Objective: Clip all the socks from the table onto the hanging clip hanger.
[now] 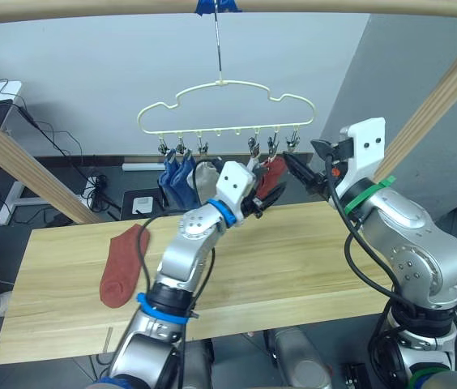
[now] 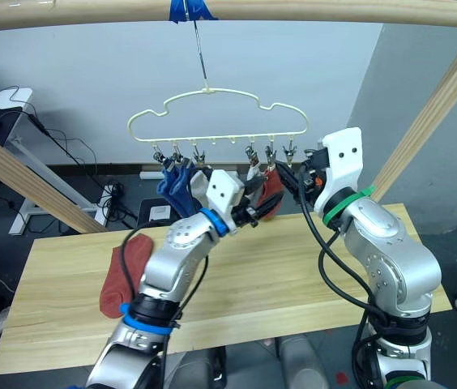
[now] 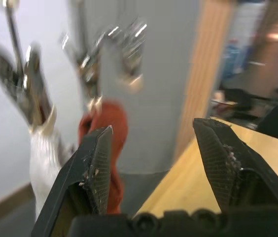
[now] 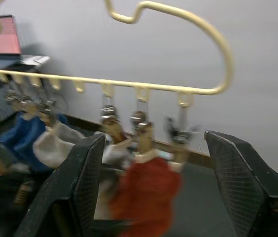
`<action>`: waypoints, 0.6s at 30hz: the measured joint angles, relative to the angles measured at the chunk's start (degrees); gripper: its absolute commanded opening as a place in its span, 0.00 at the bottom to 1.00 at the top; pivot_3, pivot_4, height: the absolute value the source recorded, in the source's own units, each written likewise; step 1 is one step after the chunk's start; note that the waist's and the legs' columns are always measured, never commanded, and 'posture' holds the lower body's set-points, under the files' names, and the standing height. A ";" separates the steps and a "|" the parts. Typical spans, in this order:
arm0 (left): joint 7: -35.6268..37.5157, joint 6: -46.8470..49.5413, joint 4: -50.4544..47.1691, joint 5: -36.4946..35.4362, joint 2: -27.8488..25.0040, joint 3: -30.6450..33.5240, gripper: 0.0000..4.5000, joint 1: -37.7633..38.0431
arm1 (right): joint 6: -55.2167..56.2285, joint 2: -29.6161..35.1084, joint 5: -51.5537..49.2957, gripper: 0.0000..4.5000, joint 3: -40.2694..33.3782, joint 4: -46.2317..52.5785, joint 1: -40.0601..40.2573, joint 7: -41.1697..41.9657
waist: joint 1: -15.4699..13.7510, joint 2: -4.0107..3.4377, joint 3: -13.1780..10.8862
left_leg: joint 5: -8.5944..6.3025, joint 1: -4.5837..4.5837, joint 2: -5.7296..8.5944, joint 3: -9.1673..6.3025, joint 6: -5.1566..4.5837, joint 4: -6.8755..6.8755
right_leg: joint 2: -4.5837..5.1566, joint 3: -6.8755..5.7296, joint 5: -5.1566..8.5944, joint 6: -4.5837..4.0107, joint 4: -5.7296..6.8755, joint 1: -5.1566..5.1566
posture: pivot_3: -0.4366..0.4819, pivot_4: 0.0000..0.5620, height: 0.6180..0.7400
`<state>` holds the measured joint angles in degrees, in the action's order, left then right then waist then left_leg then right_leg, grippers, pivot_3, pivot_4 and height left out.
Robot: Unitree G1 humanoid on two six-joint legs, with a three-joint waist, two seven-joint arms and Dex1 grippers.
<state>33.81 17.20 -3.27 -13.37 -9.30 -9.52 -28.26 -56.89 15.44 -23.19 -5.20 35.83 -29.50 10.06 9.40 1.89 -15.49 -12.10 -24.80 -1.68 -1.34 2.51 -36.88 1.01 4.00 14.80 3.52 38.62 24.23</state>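
One rust-red knit sock [image 1: 123,266] lies near the left end of the pale plank table [image 1: 293,267], unclipped. Others hang from the pale yellow wire clip hanger [image 1: 225,109]. Both grippers, left [image 3: 151,163] and right [image 4: 151,182], are spread empty beside the hung red sock [image 4: 146,195], likely just clipped.

rust-red sock [image 1: 123,266] on pale plank table [image 1: 293,267].

Worktop [image 1: 293,259] pale matt wood planks; socks [image 1: 123,263] soft matt knit; hanger [image 1: 224,109] smooth glossy coated wire with shiny metal clips [image 4: 140,121]; tool fingers [image 3: 97,168] black, textured pads.
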 measured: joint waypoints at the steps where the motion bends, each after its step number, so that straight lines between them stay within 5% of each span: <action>1: 1.19 0.87 -1.48 -0.95 -1.34 0.30 0.64 0.56 | 0.66 0.05 0.61 0.75 0.41 -0.11 0.12 -0.26 | 0.02 0.00 0.00 | 0.00 0.00 0.00 0.00 0.00 -0.01 | 0.00 0.00 0.00 0.00 0.00 0.00 | 0.23 0.42 1.00; 3: 3.81 3.71 -4.96 -3.59 -4.22 1.16 0.64 1.26 | 2.38 -0.02 1.98 0.75 1.70 -1.13 0.34 -0.69 | 0.05 0.00 0.00 | 0.00 0.00 -0.01 -0.01 0.00 -0.02 | 0.00 -0.01 0.00 0.00 0.01 0.00 | 0.24 0.42 1.00; 8: 6.95 7.19 -9.11 -6.62 -10.74 4.20 0.65 1.42 | 4.99 -0.75 4.21 0.48 2.24 -4.69 0.48 -2.16 | 0.01 0.00 0.00 | 0.00 0.01 -0.02 -0.01 0.00 -0.03 | -0.01 -0.01 0.00 0.00 0.02 0.00 | 0.26 0.42 1.00; 18: 8.11 8.68 -10.69 -6.96 -13.26 5.00 0.65 1.41 | 7.74 -3.14 8.05 0.48 4.45 -12.64 -1.15 -4.27 | -0.45 0.00 0.00 | 0.00 0.01 -0.01 -0.01 0.00 -0.02 | 0.01 0.00 -0.01 -0.03 0.01 0.00 | 0.28 0.40 1.00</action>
<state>41.92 25.87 -13.96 -20.33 -22.57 -4.52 -26.85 -49.16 12.30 -15.13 -0.74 23.19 -30.64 5.79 8.95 1.89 -15.49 -12.10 -24.79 -1.69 -1.35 2.51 -36.89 1.02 4.00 14.79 3.49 38.63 24.22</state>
